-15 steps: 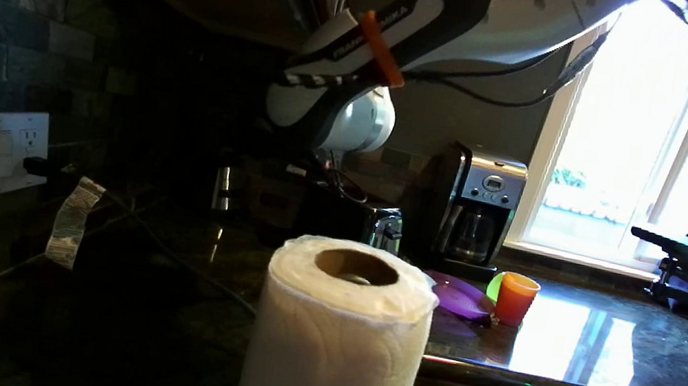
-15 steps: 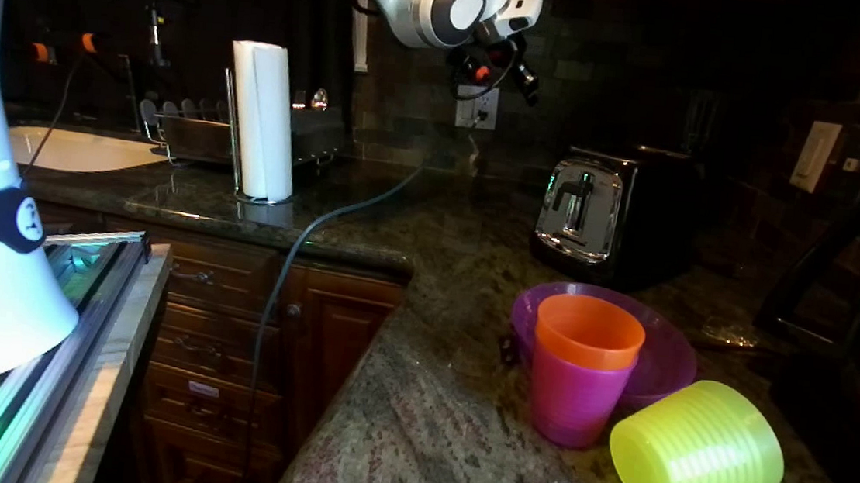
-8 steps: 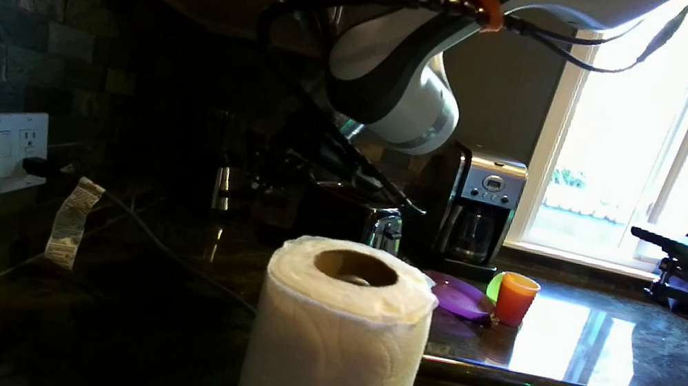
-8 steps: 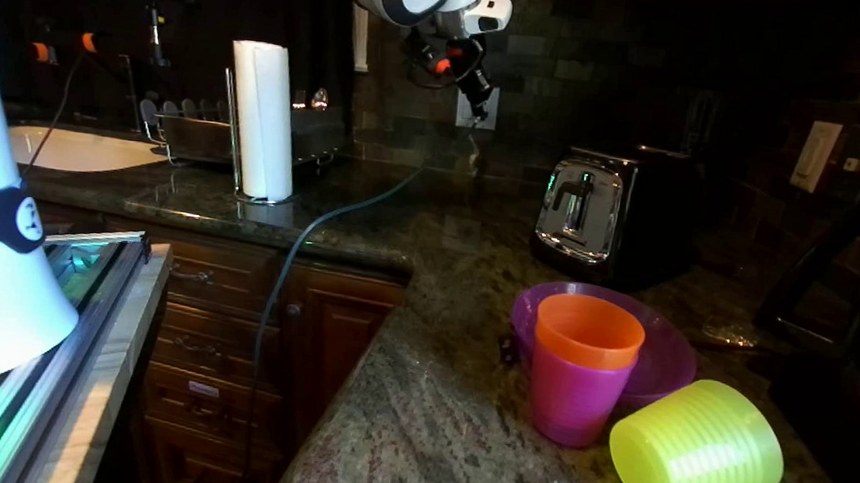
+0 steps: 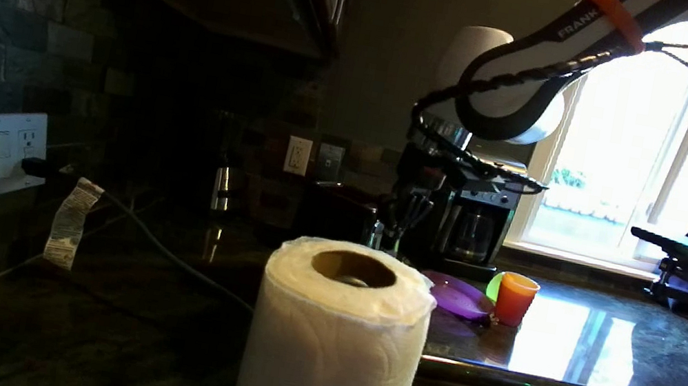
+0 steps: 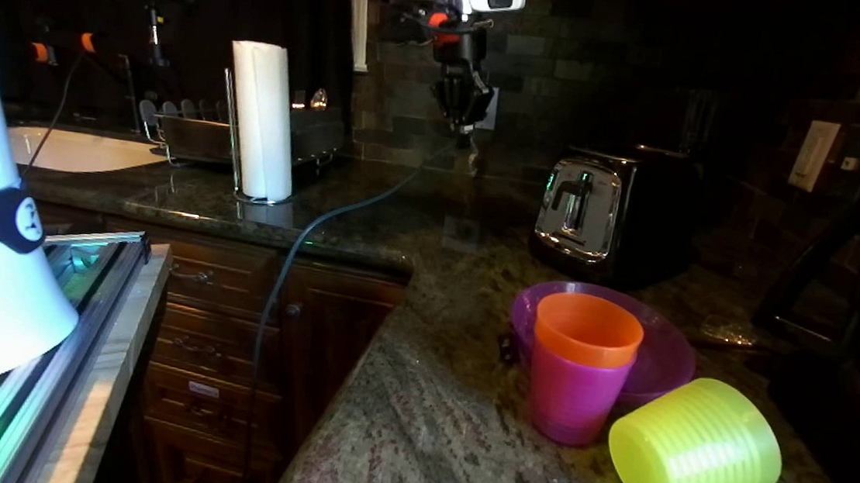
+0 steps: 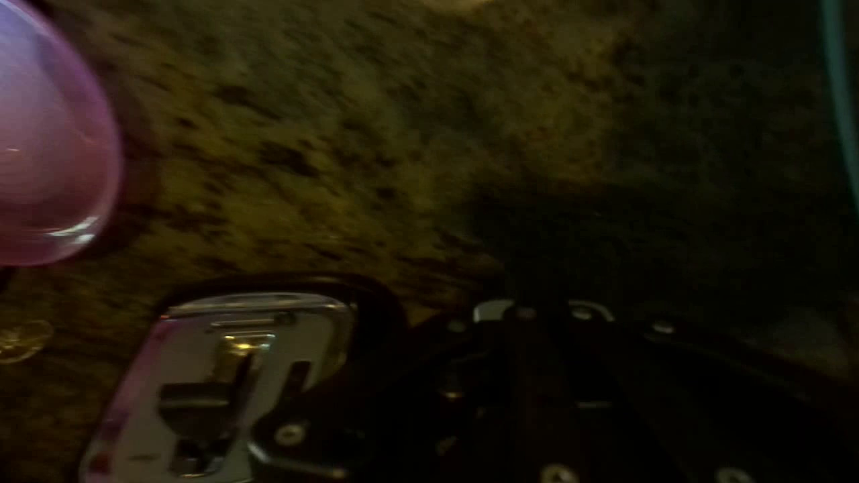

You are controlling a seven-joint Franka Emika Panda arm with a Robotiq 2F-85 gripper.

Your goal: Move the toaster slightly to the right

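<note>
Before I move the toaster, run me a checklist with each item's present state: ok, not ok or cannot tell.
1. Toaster standing upright on the counter: ok.
2. Gripper shut, as a push would likely want: ok.
3. Gripper against the toaster: not ok; an exterior view shows a gap between them.
4. Purple dish apart from the toaster: ok; counter shows between them in the wrist view.
5. Cable apart from the toaster: ok.
6. Room at the toaster's far end: cannot tell; too dark there.
</note>
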